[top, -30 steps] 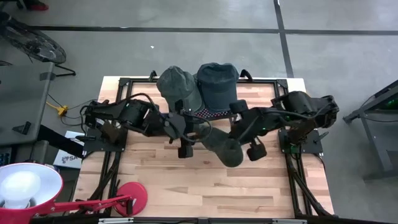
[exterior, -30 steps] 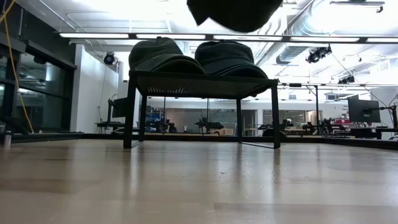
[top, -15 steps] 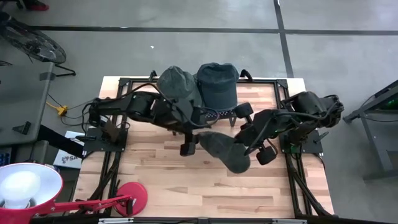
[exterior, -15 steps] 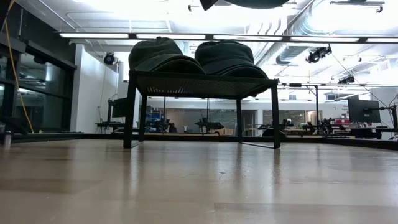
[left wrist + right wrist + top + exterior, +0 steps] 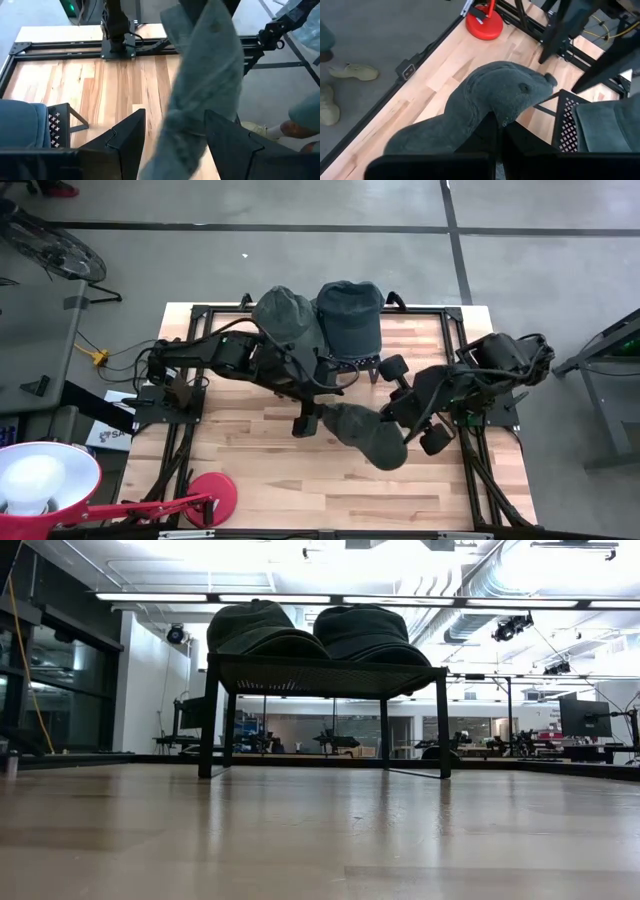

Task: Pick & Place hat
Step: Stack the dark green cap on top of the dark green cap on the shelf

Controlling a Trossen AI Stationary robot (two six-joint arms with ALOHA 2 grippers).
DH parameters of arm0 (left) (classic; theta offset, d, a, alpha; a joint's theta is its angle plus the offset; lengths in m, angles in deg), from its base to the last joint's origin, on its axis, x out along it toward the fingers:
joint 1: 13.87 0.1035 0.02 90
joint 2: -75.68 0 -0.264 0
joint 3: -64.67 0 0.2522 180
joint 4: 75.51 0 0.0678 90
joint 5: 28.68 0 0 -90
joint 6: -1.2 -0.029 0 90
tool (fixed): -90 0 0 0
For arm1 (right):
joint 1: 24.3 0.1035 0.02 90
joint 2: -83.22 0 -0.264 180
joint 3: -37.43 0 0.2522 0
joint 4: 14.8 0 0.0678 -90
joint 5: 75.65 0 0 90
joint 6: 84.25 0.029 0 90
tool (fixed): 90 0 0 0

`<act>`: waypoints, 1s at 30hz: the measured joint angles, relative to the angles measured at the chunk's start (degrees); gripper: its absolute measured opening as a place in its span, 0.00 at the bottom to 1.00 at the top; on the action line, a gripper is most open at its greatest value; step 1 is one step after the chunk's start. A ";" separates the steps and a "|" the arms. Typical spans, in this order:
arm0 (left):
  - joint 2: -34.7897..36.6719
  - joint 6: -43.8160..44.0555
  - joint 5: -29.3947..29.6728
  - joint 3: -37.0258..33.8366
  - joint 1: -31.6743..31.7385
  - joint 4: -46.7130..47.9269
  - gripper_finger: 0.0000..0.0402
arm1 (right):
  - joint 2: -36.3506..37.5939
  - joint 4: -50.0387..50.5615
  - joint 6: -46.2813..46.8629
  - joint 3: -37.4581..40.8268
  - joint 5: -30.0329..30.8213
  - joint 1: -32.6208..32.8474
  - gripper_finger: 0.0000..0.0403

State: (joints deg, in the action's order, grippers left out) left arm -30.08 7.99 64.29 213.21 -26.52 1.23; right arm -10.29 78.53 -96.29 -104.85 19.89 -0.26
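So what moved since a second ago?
The right gripper, shut on the grey hat, carried it away from the rack toward the table's front and right. The left gripper, open, followed the hat's end. The two hats on the rack stayed put.

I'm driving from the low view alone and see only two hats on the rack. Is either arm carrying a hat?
Observer: Yes. The right gripper has its fingers shut on a third hat, a dark grey one.
Operator: Where is it over the table?
Observer: In the high view it hangs in front of the rack, toward the right arm's side.
Operator: And the left arm?
Observer: The left gripper is open at the hat's other end. The cloth hangs between its fingers, and I cannot tell whether they touch it.
Operator: Is the rack full?
Observer: The two hats lie side by side and cover most of it.
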 joint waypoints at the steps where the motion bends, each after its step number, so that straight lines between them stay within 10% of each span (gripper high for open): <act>1: -0.06 0.08 0.00 0.00 0.00 -0.10 0.49 | 0.00 0.10 0.00 0.00 -0.01 0.30 0.00; 30: -2.29 4.24 -8.60 -0.44 -0.14 -3.03 0.42 | -0.02 0.30 1.14 0.00 3.55 1.37 0.00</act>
State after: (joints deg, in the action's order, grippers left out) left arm -32.37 12.23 55.69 212.78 -26.65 -1.80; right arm -10.31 78.83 -95.14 -104.84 23.44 1.11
